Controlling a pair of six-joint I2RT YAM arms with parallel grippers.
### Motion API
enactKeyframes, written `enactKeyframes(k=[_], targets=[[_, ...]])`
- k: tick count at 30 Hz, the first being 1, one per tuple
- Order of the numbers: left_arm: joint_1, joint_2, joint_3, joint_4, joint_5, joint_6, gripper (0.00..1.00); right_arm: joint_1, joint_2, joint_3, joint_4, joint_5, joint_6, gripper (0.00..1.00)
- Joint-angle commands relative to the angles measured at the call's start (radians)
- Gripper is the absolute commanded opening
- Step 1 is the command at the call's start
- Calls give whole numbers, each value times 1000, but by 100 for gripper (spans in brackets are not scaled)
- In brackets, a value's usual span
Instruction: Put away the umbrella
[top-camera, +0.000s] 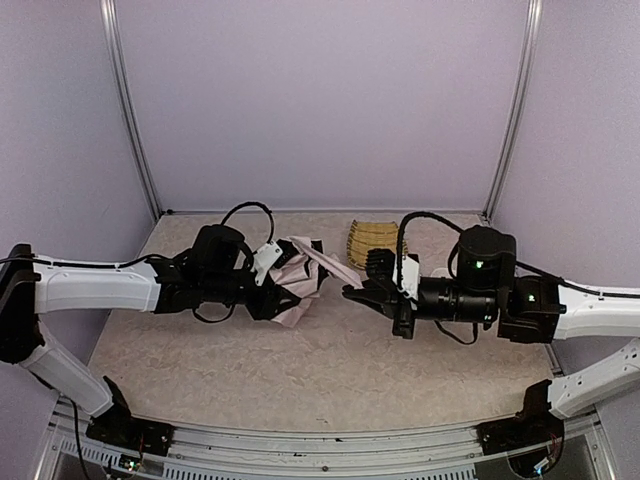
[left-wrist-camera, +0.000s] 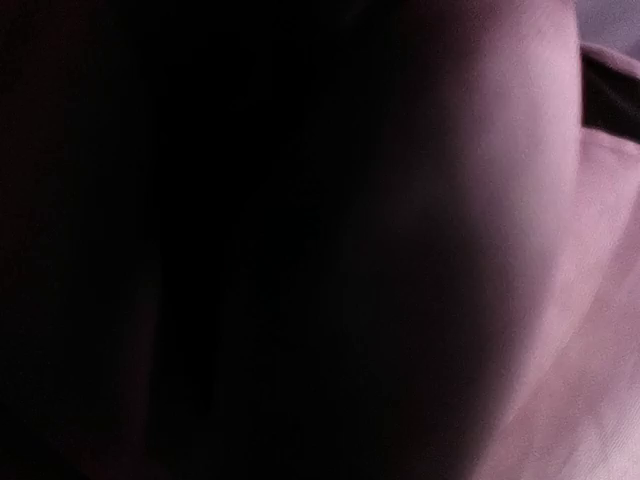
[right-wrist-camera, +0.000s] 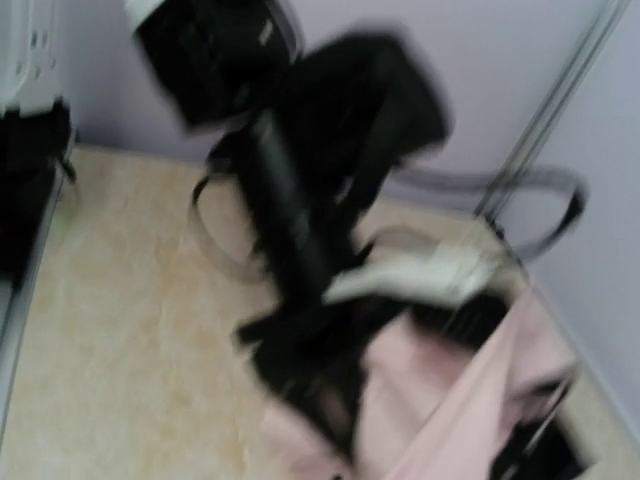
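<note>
At the left of the top view we see the left gripper (top-camera: 272, 292) pushed into the crumpled pale-pink umbrella (top-camera: 298, 275), which sits just left of the desk's (top-camera: 300, 370) centre. Its jaws are buried in the fabric, so we cannot tell how wide they stand or whether they grip. The left wrist view adds only this: it is nearly black, with pink fabric (left-wrist-camera: 560, 250) pressed close to the lens on the right.

Right of the bundle, a pink strip runs from the umbrella to the right gripper (top-camera: 352, 290), whose jaws are closed tight. They pinch that strip. Just behind this gripper lies a woven yellow tray (top-camera: 372, 238), which only the top view shows. The blurred right wrist view shows the left arm (right-wrist-camera: 290, 230) above the pink and black folds.
</note>
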Motion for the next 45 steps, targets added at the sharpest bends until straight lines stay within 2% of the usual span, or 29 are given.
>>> enactKeyframes(k=[1, 5, 10, 13, 16, 19, 24, 31, 35, 38, 41, 43, 45], targets=[[122, 6, 61, 94, 7, -132, 0, 82, -40, -94, 118, 65, 21, 0], [181, -24, 86, 103, 50, -147, 0, 118, -12, -188, 131, 233, -10, 0], [202, -37, 107, 50, 112, -78, 0, 127, 14, -203, 136, 309, -25, 0], [134, -38, 114, -16, 86, 47, 0, 101, -25, -189, 134, 400, -31, 0], [27, -2, 130, -106, 21, 181, 0, 14, -72, -123, 79, 384, -9, 0], [-31, 31, 129, -132, 14, 207, 0, -110, -96, -40, -11, 355, 16, 0], [-27, -9, 72, -54, 131, 203, 0, -237, -100, 6, -149, 356, -20, 0], [85, -86, -22, 110, 399, 113, 0, -244, -142, -26, -230, 349, -17, 0], [58, -106, -46, 119, 486, 171, 0, -257, -160, -5, -294, 400, 4, 0], [49, -110, -54, 161, 466, 116, 0, -265, -161, 11, -329, 406, -3, 0], [131, -69, -48, 270, 424, -49, 0, -236, -148, 14, -326, 334, 1, 0], [168, -3, 3, 237, 336, -111, 0, -160, -133, 11, -283, 323, -19, 0], [198, 80, 83, 164, 261, -138, 0, -55, -111, 0, -224, 374, -72, 0]])
